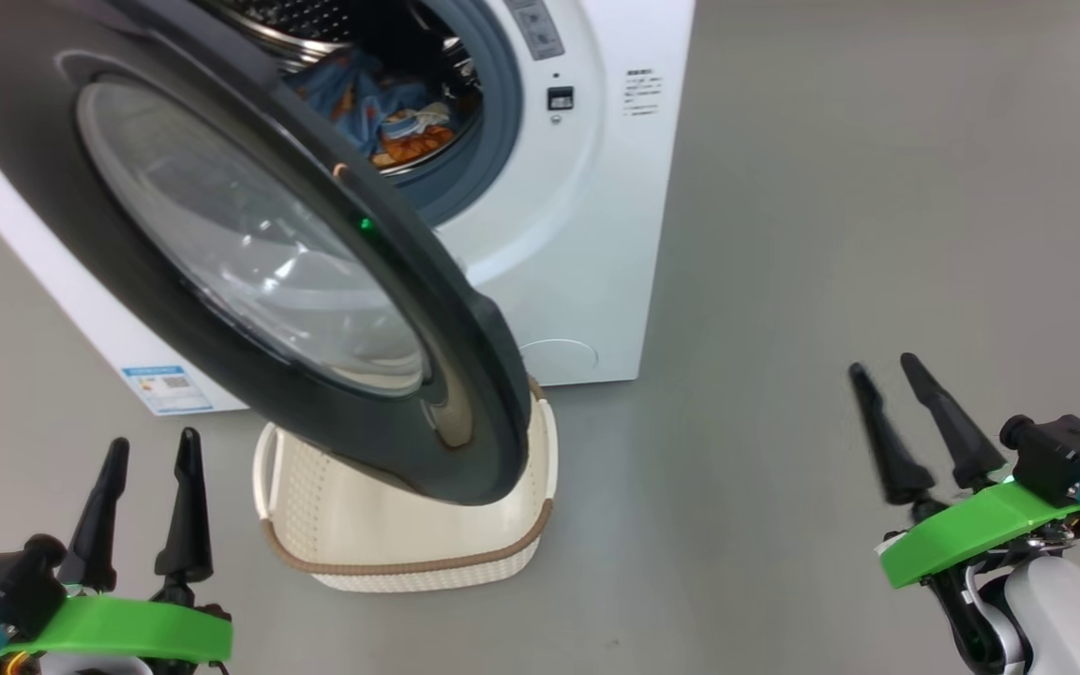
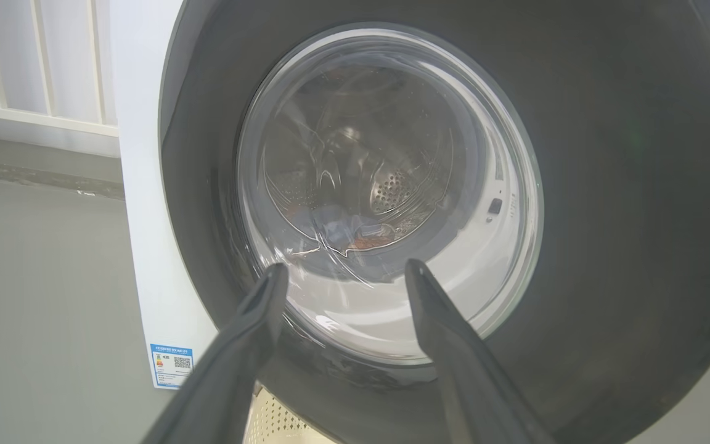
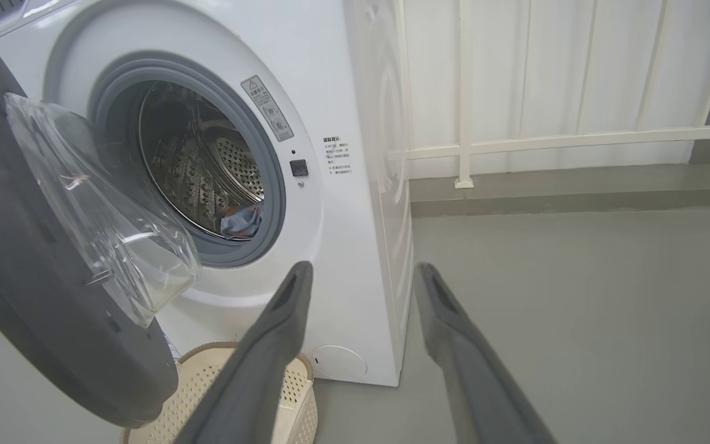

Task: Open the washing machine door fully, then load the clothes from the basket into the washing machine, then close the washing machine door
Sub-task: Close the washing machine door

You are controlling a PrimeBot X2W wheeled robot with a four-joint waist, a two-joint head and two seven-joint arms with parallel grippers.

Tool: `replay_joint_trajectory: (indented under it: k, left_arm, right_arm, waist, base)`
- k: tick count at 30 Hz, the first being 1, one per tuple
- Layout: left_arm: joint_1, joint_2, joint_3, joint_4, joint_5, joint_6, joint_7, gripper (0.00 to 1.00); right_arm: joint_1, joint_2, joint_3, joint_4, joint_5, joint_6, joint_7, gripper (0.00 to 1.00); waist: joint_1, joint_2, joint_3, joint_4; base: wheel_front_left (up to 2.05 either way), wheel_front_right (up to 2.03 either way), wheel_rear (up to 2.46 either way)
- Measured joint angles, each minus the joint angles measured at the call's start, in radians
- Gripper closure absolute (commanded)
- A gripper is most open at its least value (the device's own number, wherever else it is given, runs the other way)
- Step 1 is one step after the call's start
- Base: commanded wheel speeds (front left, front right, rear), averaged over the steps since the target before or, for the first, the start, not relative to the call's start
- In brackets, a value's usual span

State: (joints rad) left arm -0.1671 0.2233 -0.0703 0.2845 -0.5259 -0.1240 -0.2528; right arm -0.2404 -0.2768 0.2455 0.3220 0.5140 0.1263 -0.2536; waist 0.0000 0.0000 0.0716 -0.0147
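1. Clothes (image 1: 390,112) lie inside the drum of the washing machine (image 1: 587,216).
2. You see the washing machine door (image 1: 249,253) standing partly open, above the basket (image 1: 409,544).
3. Your left gripper (image 1: 154,439) and right gripper (image 1: 882,364) are both spread, holding nothing.

Grey floor (image 1: 877,187) stretching across the right of the frame, white railing (image 3: 546,140) running along the upper right, grey kerb (image 3: 577,191) lying beneath it
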Motion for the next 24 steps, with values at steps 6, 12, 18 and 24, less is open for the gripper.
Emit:
replay_joint_trajectory:
  k: [6, 12, 18, 24]
  left_arm:
    - [0.000, -0.005, 0.001, 0.000, 0.000, 0.000, 0.000, 0.00]
    - [0.000, -0.016, -0.001, 0.004, -0.001, 0.000, 0.000, 0.00]
    - [0.003, -0.024, -0.012, 0.005, -0.001, -0.007, -0.002, 0.00]
    - [0.004, -0.026, -0.028, 0.008, -0.006, -0.007, -0.002, 0.00]
  right_arm:
    - [-0.009, -0.024, 0.001, -0.023, -0.001, 0.000, 0.000, 1.00]
    - [-0.070, -0.036, -0.001, -0.071, -0.005, 0.000, 0.000, 1.00]
    - [-0.138, -0.044, 0.016, -0.106, -0.005, 0.000, 0.000, 1.00]
    - [-0.205, -0.037, 0.064, -0.154, -0.003, 0.000, 0.000, 1.00]
  waist:
    - [0.0000, 0.0000, 0.003, 0.037]
    - [0.0001, 0.0000, 0.000, 0.083]
    - [0.0000, 0.0000, -0.007, 0.138]
    - [0.0000, 0.0000, -0.016, 0.200]
  base:
    - [0.00, 0.00, 0.00]
    - [0.00, 0.00, 0.00]
    - [0.00, 0.00, 0.00]
    - [0.00, 0.00, 0.00]
